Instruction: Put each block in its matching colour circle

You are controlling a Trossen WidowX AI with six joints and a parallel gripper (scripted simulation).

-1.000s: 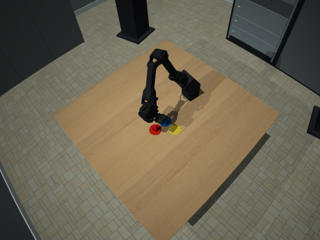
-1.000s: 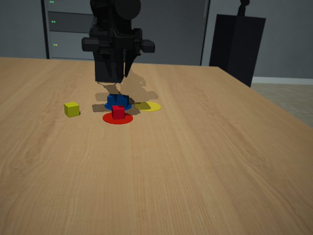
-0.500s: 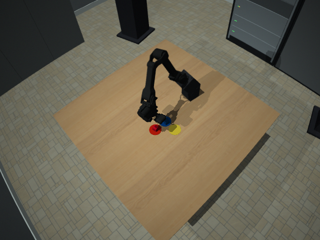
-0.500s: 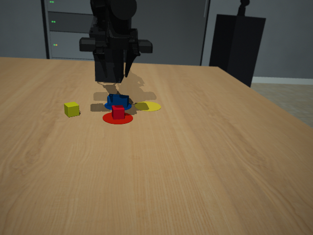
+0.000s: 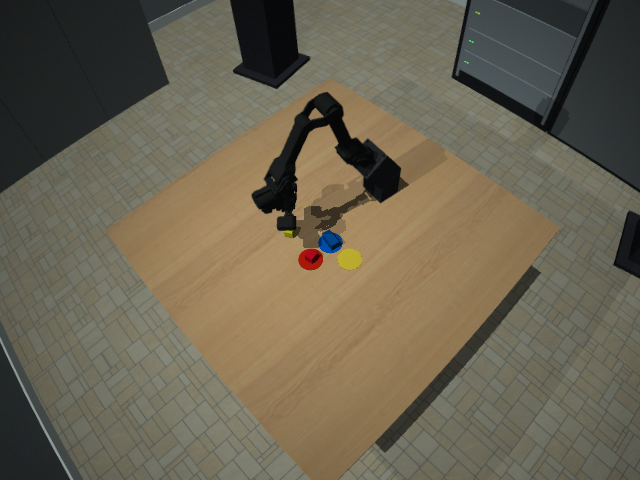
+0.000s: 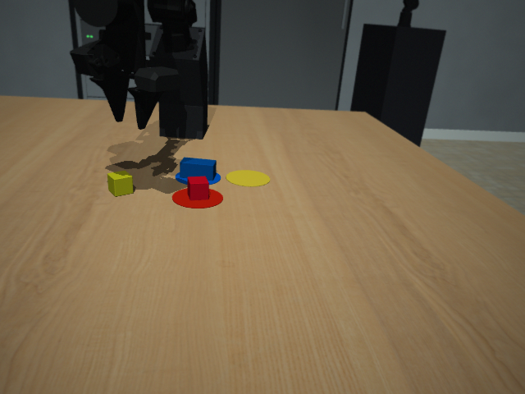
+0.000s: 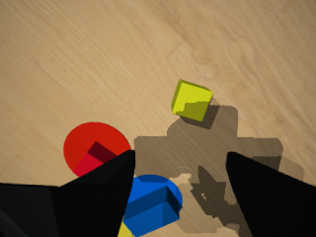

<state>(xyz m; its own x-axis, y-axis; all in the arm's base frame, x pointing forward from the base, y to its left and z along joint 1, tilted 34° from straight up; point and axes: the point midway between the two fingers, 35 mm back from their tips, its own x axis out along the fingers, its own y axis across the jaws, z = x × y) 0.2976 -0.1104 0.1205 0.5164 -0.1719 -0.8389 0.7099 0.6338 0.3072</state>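
1. The gripper [image 6: 129, 121] hangs in the upper left of the exterior view, well above the wooden table [image 6: 296, 275]; its two dark pointed fingers [image 6: 117, 102] stand apart with nothing between them, so it is released and empty
2. The yellow block [image 6: 120, 183] sits on bare wood left of centre in the exterior view, well apart from the yellow circle [image 6: 248, 178] and outside every circle; in the wrist view the yellow block [image 7: 192, 101] lies near the middle, above the gap between the fingertips
3. The red block [image 6: 198, 187] stands inside the red circle [image 6: 184, 200], just left of the middle of the exterior view
4. The blue block [image 6: 197, 167], longer than the others, rests on the blue circle [image 6: 180, 178] directly behind the red one; whether it lies wholly within the rim cannot be told
5. In the top view the three circles cluster at the frame's centre, with the yellow circle [image 5: 349, 258] bare
6. The server rack [image 5: 511, 56] in the upper right of the top view shows small green lights; no readable writing or brand appears anywhere
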